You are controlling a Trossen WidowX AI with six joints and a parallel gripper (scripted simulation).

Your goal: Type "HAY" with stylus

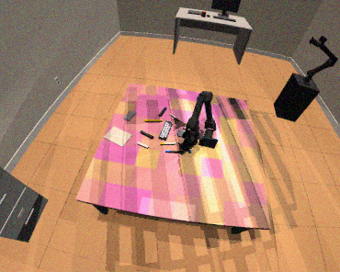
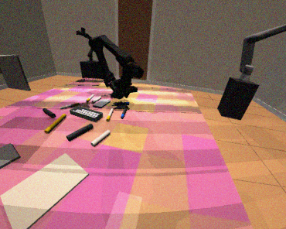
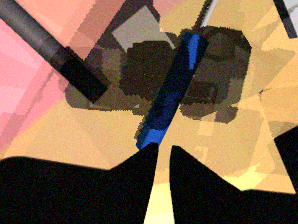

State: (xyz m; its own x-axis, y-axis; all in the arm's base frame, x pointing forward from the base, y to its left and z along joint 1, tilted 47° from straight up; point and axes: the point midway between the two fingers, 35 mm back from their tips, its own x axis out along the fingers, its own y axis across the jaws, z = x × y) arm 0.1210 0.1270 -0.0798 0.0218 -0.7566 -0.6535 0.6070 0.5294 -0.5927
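The stylus, which appears to be the blue-handled tool (image 1: 189, 151) (image 2: 127, 103) (image 3: 170, 95) with a thin shaft, lies slanted on the table under my gripper. My gripper (image 3: 163, 151) (image 1: 186, 148) is nearly closed, with a narrow gap between its tips and nothing visible in it. The near end of the blue handle is at the left fingertip in the wrist view, partly hidden by it. In the top and exterior views the arm hides the fingertips' contact. The keyboard (image 1: 165, 130) (image 2: 86, 113) lies farther left in the top view.
A dark pen (image 3: 65, 57) lies left of the blue handle in the wrist view. A yellow-and-white pen (image 2: 110, 114), a black marker (image 2: 80, 131), a white marker (image 2: 100, 138) and a yellow pencil-like stick (image 2: 56, 123) lie around the keyboard. A pale notebook (image 1: 118, 136) lies farther off.
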